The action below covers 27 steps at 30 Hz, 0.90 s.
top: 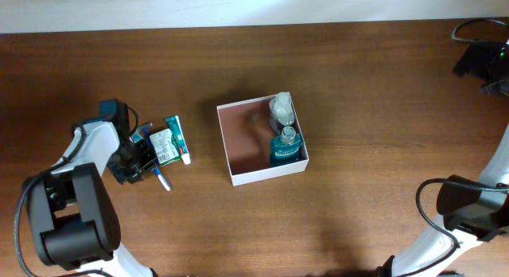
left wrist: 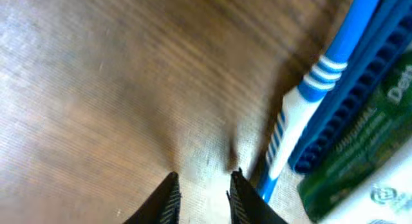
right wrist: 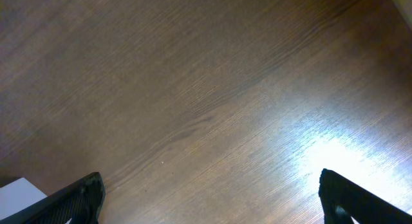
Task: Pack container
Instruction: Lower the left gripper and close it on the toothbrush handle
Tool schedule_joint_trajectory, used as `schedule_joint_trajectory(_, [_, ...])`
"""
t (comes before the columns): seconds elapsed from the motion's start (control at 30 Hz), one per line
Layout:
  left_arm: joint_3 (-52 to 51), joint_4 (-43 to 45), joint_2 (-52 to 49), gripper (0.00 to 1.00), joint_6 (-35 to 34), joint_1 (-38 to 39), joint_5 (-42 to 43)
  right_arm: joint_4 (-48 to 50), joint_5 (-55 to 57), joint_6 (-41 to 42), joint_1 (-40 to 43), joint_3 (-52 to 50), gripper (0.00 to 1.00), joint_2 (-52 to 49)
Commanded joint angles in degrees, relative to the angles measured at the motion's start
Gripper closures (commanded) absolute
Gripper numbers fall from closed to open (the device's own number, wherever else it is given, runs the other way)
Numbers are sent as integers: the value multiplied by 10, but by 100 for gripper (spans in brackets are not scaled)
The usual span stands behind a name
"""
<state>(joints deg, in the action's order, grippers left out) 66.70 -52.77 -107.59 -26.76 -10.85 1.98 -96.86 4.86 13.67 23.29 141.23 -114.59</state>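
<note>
The container [top: 241, 138] sits mid-worktop [top: 374, 94], with a teal bottle [top: 286, 146] at its 3 o'clock wall. At its 9 o'clock, the left hand [left wrist: 203, 185] is nearly clenched and empty beside a toothbrush [left wrist: 302, 102]. The right hand [right wrist: 209, 192] is released and spread wide.

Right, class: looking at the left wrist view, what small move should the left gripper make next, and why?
Probably shift the left gripper sideways toward the blue-and-white plastic toothbrush until its fingers straddle the handle. The jaws stand slightly apart over the brown wooden table with nothing between them; the toothbrush lies just beside one fingertip, outside the shallow white-walled square container.
</note>
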Motion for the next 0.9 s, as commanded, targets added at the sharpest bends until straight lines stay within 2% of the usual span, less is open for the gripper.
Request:
schedule_joint_trajectory(0.0, [51,-24,-5,75,7,-1,2,2,-1,1,4,7,1,10])
schedule_joint_trajectory(0.23, [115,-50,-5,76,7,-1,2,2,-1,1,4,7,1,10])
schedule_joint_trajectory(0.6, [109,-59,-5,76,7,3,2,2,-1,1,4,7,1,10])
schedule_joint_trajectory(0.87, [59,-55,-5,76,7,37,4,2,-1,1,4,7,1,10])
